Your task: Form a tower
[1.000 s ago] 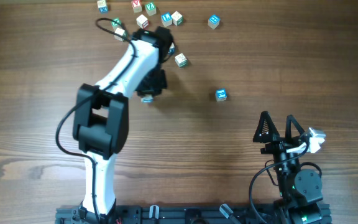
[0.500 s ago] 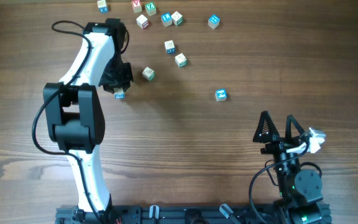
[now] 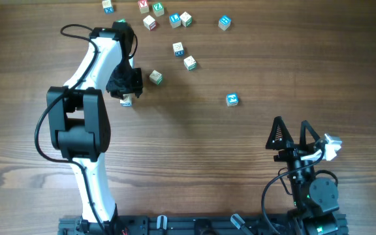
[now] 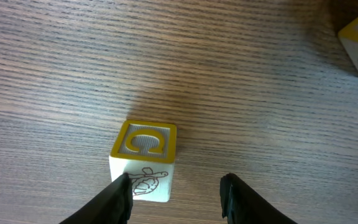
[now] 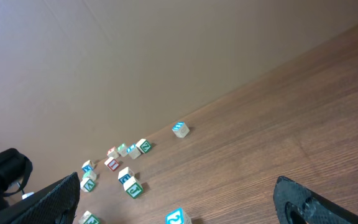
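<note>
Tower: only one pale wooden cube is visible. It is square-edged, with a yellow-framed letter face and a line drawing on its side. It stands on the bench, left of centre. No more cubes lie beneath it.

Left pincer: jaws part-open, wider than the cube. One finger is at the cube's corner and the other is clear of it; nothing is gripped.

Right pincer: jaws fully spread and empty, well apart from the cubes.

Loose cubes: scattered from the far edge to the middle of the bench.

Bench: brown woodgrain, matte. A plain wall stands behind it.
</note>
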Tool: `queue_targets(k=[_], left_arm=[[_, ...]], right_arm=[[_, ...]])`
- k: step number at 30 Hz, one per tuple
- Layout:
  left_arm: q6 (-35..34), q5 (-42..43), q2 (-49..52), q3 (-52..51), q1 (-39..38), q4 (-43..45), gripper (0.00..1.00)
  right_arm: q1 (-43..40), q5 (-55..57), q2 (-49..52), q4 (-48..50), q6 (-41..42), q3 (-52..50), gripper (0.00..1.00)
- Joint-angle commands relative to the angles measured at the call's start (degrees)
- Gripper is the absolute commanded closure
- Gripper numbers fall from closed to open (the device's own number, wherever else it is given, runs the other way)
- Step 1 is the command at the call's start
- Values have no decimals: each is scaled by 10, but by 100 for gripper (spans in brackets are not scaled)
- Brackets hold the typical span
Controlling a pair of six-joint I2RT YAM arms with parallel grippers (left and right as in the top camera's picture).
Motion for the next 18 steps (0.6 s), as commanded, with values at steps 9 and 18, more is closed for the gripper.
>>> queue_targets(k=[9,18], left_arm=[[-103,9,-68,59,-29,21,50],[-252,-36,-28,34,-102,132,35]], right_arm=[[-2,6,-5,2,-2,0,0],[-2,6,-5,2,-2,0,0]])
